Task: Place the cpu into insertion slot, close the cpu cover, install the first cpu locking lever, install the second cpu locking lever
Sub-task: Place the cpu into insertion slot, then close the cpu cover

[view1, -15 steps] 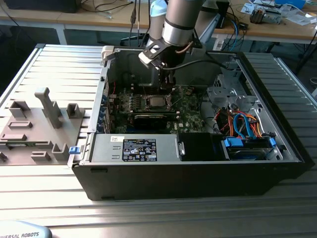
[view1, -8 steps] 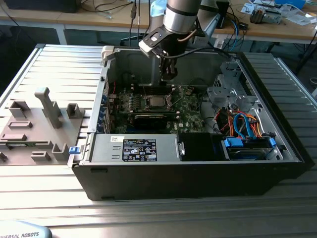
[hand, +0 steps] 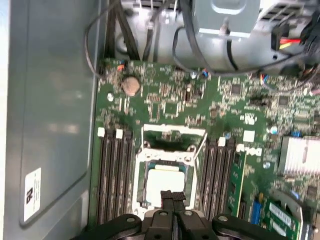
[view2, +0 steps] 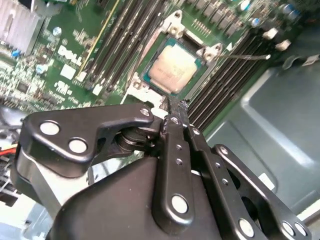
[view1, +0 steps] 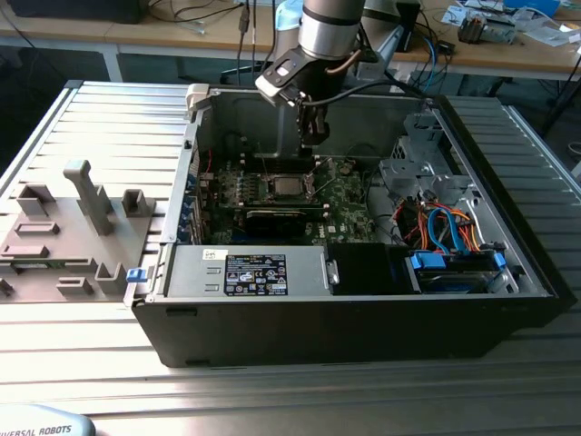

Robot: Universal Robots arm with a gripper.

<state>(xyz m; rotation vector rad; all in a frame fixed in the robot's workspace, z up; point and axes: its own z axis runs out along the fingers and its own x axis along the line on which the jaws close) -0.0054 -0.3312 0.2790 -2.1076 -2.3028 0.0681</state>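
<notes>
Right now my claw (view2: 175, 107) is pressed together and holds nothing. In the second wrist view its black fingertips (view2: 171, 104) hang just over one edge of the insertion slot (hand: 141, 187), and I cannot tell whether they touch the metal.

The cpu (view2: 173, 68) already lies flat in that slot, dull silver top up, with the socket's rim showing all round it. The cpu cover (hand: 165, 155) is not down on the chip. It stands swung back from one side of the socket, and green board shows beyond it. One thin wire locking lever (view2: 242, 56) juts out free from a corner of the socket.

Rows of dark memory slots (hand: 115, 175) run along two opposite sides of the socket on the green motherboard (hand: 170, 95).

From the exterior view, I reach down into an open computer case (view1: 363, 318) lying on a ribbed metal tabletop (view1: 118, 109), my claw above the socket – a long black card (view1: 272, 218) sits just on the near side of it. A grey moulded holder (view1: 73, 227) rests on the tabletop to the exterior view's left of the case.
</notes>
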